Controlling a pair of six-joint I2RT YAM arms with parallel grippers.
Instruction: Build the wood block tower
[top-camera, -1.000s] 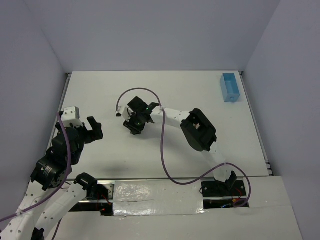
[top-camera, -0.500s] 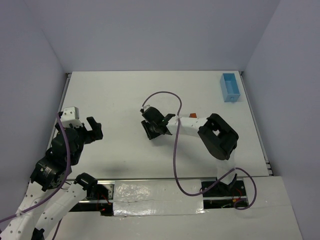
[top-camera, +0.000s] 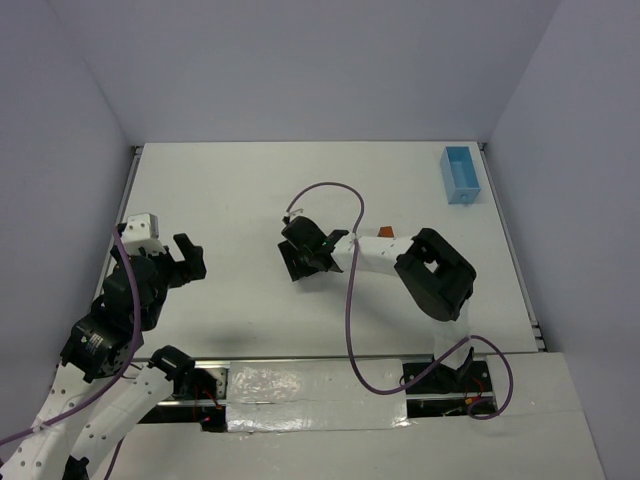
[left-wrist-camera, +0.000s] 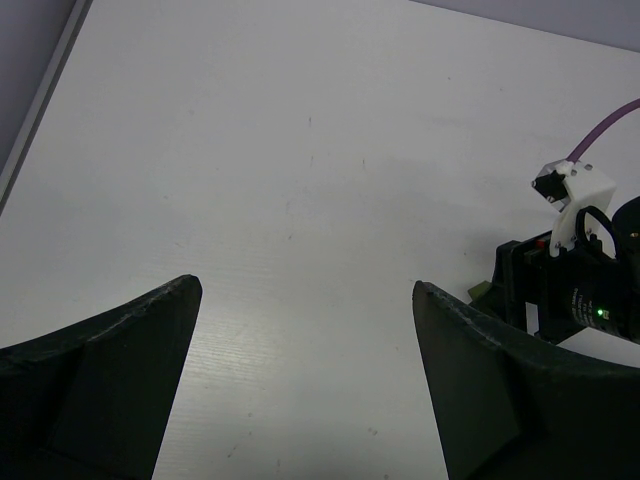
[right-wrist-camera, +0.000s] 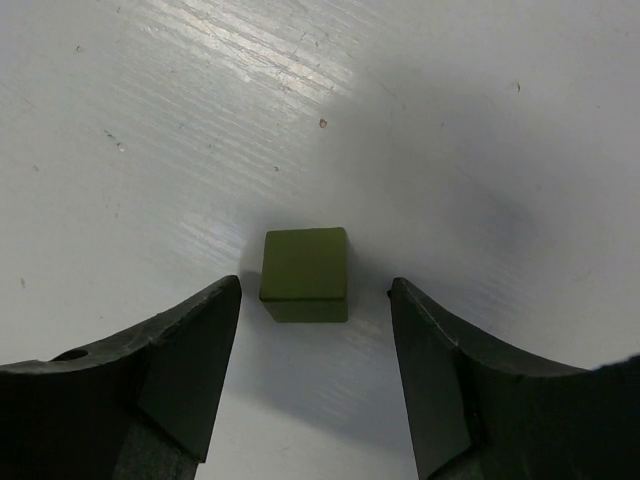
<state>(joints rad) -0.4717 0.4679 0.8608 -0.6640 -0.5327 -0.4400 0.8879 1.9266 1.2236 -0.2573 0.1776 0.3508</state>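
**Right tool** (right-wrist-camera: 314, 288): the jaws are parted, wider than a second ago, and hold nothing. Each finger stands just clear of the green block (right-wrist-camera: 305, 270), which sits flat on the surface (right-wrist-camera: 450, 120) between them.

**Change:** the right arm has swung rightward over the surface and its jaws have spread.

**Reading:** probably a release, with the green block set down alone and not on any stack. A fresh approach to it cannot be ruled out.

**Orange-red piece** (top-camera: 385, 232): it lies right of the green block, beside the right forearm, and is too small to tell its shape.

**Left tool** (left-wrist-camera: 306, 288): it is well left of the green block, spread wide, empty and unmoved.

**Light blue box** (top-camera: 461, 174): it sits far right of and behind the green block.

**Task standing:** nothing stacked shows, so building appears to be at an early stage.
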